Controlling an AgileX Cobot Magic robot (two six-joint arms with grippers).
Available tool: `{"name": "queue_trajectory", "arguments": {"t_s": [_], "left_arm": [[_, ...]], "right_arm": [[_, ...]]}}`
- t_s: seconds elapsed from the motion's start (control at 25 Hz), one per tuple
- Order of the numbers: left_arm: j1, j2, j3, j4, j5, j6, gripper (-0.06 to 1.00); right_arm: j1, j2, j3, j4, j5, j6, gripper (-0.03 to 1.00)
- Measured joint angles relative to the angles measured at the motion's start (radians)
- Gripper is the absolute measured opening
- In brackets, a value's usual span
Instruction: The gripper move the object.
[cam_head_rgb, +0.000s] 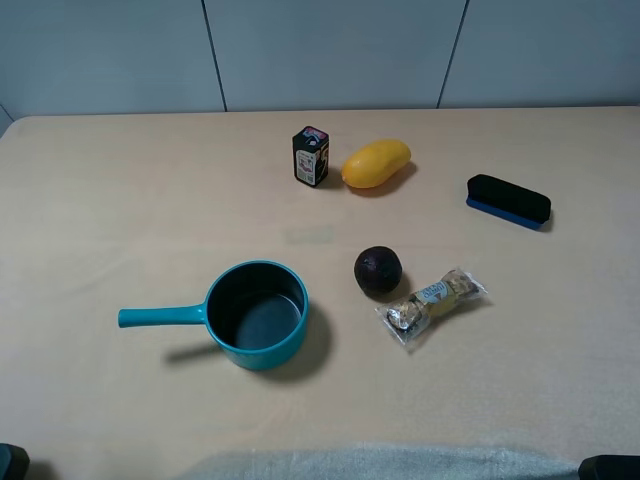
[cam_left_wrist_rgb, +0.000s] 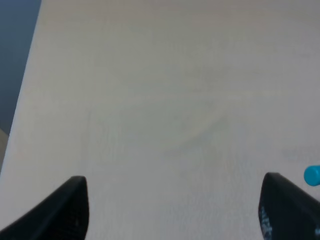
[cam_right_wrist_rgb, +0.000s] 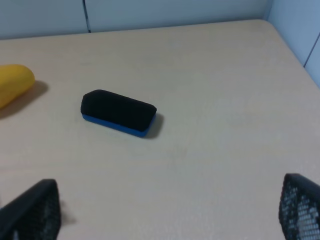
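Observation:
The object, a clear packet of gold-foil candies (cam_head_rgb: 433, 304) with a white label, lies flat on the table right of centre, just to the lower right of a dark purple fruit (cam_head_rgb: 378, 271). It shows in neither wrist view. My left gripper (cam_left_wrist_rgb: 175, 215) is open and empty over bare table near the front left. My right gripper (cam_right_wrist_rgb: 167, 210) is open and empty near the front right, far from the packet. In the exterior view only dark bits of the arms show at the bottom corners.
A teal saucepan (cam_head_rgb: 256, 315) stands left of the packet; its handle tip (cam_left_wrist_rgb: 312, 175) shows in the left wrist view. At the back are a small dark box (cam_head_rgb: 311, 155), a yellow mango (cam_head_rgb: 376, 163) and a black-and-blue eraser (cam_head_rgb: 508, 200), which also shows in the right wrist view (cam_right_wrist_rgb: 118, 112).

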Motion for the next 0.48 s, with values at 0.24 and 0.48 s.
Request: {"name": "queue_trajectory", "arguments": {"t_s": [0.24,0.48], "left_arm": [[0.000,0.000,0.000,0.000,0.000,0.000,0.70],[0.000,0.000,0.000,0.000,0.000,0.000,0.70]], "right_arm": [[0.000,0.000,0.000,0.000,0.000,0.000,0.66],[0.000,0.000,0.000,0.000,0.000,0.000,0.66]]}}
